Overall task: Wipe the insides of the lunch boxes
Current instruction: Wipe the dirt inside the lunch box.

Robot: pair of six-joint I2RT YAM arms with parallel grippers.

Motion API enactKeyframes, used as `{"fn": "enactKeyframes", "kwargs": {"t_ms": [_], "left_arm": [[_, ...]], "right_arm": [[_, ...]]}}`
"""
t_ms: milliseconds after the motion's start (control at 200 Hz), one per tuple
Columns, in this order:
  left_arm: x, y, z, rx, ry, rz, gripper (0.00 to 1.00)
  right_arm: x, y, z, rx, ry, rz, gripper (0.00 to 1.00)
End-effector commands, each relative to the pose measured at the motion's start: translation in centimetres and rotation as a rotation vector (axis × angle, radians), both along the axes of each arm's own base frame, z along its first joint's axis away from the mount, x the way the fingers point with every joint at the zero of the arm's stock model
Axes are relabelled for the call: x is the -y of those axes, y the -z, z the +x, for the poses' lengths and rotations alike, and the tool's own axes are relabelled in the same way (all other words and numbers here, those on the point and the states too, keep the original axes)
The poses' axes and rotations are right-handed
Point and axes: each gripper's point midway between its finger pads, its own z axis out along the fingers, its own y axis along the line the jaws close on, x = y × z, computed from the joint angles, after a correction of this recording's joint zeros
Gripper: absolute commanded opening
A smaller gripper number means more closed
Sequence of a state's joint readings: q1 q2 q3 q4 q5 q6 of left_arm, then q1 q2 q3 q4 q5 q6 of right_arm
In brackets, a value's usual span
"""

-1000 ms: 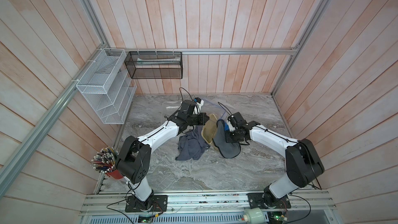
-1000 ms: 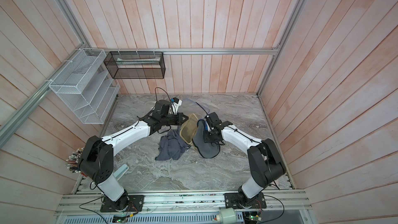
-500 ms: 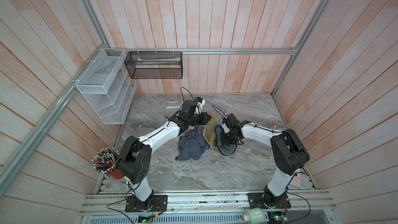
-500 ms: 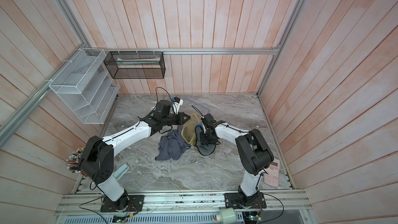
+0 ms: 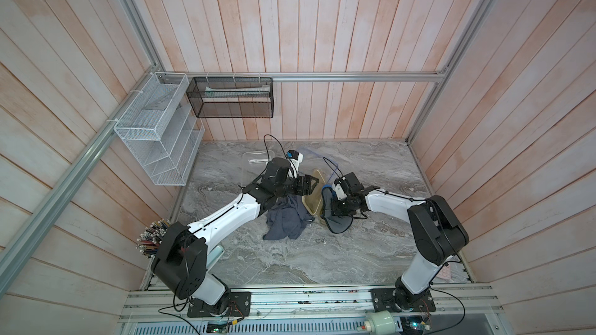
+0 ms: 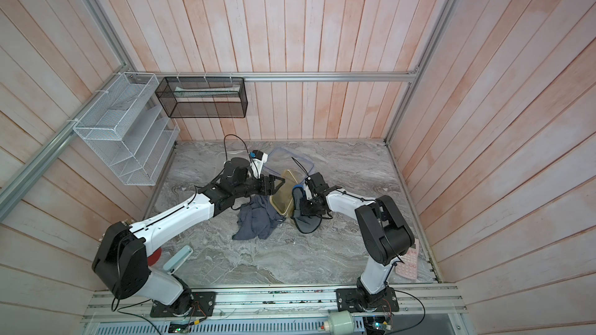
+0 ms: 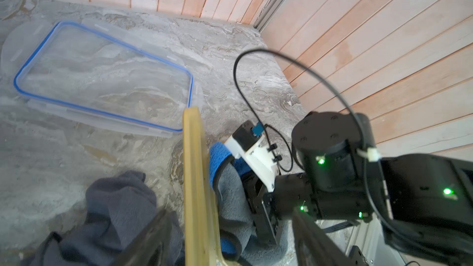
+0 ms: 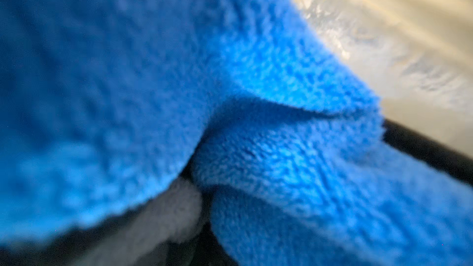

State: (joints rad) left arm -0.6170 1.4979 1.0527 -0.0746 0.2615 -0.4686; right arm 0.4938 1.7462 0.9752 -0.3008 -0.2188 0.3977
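My left claw [image 5: 312, 185] stands spread on either side of the rim of the yellow tub [image 5: 311, 204], which is tipped up on edge in the middle of the surface [image 5: 322, 252]. My right claw [image 5: 333, 211] is pressed together on a blue cloth [image 7: 220, 154] that touches that tub. The clear tub [image 5: 250, 165] sits behind my left arm.

No text, label, brand or number is legible anywhere; marks on the pink sheet [image 6: 408, 263] are too small to read.
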Motion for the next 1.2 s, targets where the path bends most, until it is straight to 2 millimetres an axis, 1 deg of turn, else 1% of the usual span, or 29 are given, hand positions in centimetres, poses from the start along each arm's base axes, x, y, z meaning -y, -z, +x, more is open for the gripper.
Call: {"fn": "enactKeyframes", "kwargs": {"t_ms": [0, 110, 190, 255, 310, 380, 490, 595, 650, 700, 775, 850, 925, 990, 1115, 1195], "left_arm": [[-1.8, 2.4, -0.6, -0.038, -0.079, 0.028, 0.77], [-0.9, 3.8, -1.6, -0.063, -0.057, 0.027, 0.77], [0.2, 4.5, -1.7, -0.066, -0.046, 0.038, 0.76], [0.7, 5.3, -1.5, -0.082, -0.042, 0.03, 0.72], [1.0, 6.3, -1.3, -0.103, -0.045, 0.027, 0.67], [1.7, 6.6, -0.8, -0.106, -0.043, 0.006, 0.58], [2.6, 6.2, 0.0, -0.09, -0.042, -0.018, 0.42], [2.9, 6.2, 0.7, -0.078, -0.052, -0.001, 0.25], [3.0, 6.0, 0.9, -0.07, -0.055, -0.001, 0.19], [3.0, 5.6, 1.0, -0.058, -0.062, -0.007, 0.16], [3.1, 5.1, 1.2, -0.04, -0.064, -0.022, 0.11], [3.5, 4.7, 1.3, -0.031, -0.058, -0.03, 0.05], [3.8, 4.6, 1.3, -0.024, -0.052, -0.025, 0.0], [4.1, 4.8, 1.1, -0.024, -0.04, -0.025, 0.0], [4.8, 5.2, 0.5, -0.036, -0.009, -0.039, 0.0], [5.3, 5.1, 0.1, -0.035, 0.014, -0.053, 0.0]], "right_arm": [[2.5, 4.3, -3.3, -0.158, 0.028, -0.077, 0.0], [2.6, 4.2, -3.1, -0.154, 0.034, -0.071, 0.0], [2.7, 4.0, -2.9, -0.149, 0.04, -0.069, 0.0], [2.9, 4.0, -2.8, -0.147, 0.048, -0.067, 0.0], [2.9, 3.9, -2.9, -0.145, 0.05, -0.062, 0.0], [3.0, 3.8, -2.9, -0.144, 0.048, -0.063, 0.0], [2.8, 3.7, -3.2, -0.148, 0.043, -0.052, 0.0], [2.6, 3.4, -3.3, -0.153, 0.037, -0.039, 0.0], [2.5, 3.2, -3.4, -0.154, 0.033, -0.037, 0.0], [2.3, 3.1, -3.5, -0.157, 0.028, -0.033, 0.0], [1.0, 2.9, -4.1, -0.18, 0.0, -0.009, 0.0], [-1.4, 2.7, -5.5, -0.212, -0.057, 0.024, 0.0], [-3.4, 1.9, -5.9, -0.222, -0.069, 0.086, 0.0], [-4.1, 1.0, -5.2, -0.199, -0.045, 0.133, 0.0], [-5.5, -1.7, -2.7, -0.144, -0.011, 0.239, 0.0], [-6.3, -2.4, -1.8, -0.139, -0.001, 0.3, 0.0]]}}
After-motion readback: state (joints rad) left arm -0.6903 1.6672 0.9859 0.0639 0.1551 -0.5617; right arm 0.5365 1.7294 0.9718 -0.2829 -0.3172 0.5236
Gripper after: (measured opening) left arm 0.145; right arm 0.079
